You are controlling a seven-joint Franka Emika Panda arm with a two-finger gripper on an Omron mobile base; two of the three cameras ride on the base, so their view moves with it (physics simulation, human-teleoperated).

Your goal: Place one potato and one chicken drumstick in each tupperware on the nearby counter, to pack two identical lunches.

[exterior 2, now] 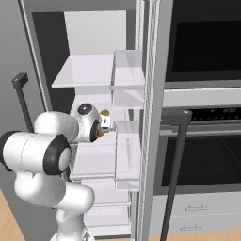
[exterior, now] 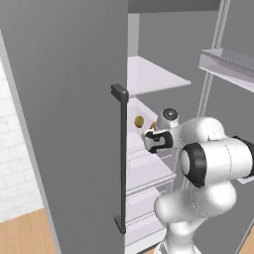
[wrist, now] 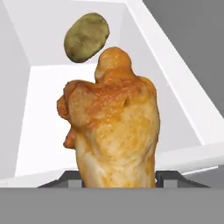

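Grey refrigerator interior (exterior 2: 94,33) stands open ahead of my rig, its white shelves (exterior 2: 87,70) stacked one above another, with the grey door (exterior: 64,99) swung out on my left and its dark bar handle (exterior: 121,158) running down the door edge. To my right, the right base view shows a wall oven (exterior 2: 202,150) with a dark glass front, and the long dark handle of the refrigerator's open right door.

I record the arm reaching into the refrigerator at mid height. The tool (wrist: 118,177) sits at the mouth of a white bin (wrist: 170,65). In the hand view a golden-brown chicken drumstick (wrist: 116,131) rises directly between the two dark fingertips (wrist: 168,178), which stand just beside its lower end on either side. I read the tool as partly closed on the drumstick, jaws at a middling width; actual pad contact is hidden behind the meat.

Beyond the tool, deeper in the same bin, lies one potato (wrist: 86,36), brown-green and oval, close to the far tip of the drumstick; whether the two touch I cannot tell. From the left base view the potato (exterior: 139,121) appears as a small yellowish spot just past the tool (exterior: 151,135), with an orange sliver of the drumstick (exterior: 153,125) beside it.

Light wooden floor (exterior: 25,233) shows at the lower left of the left base view.
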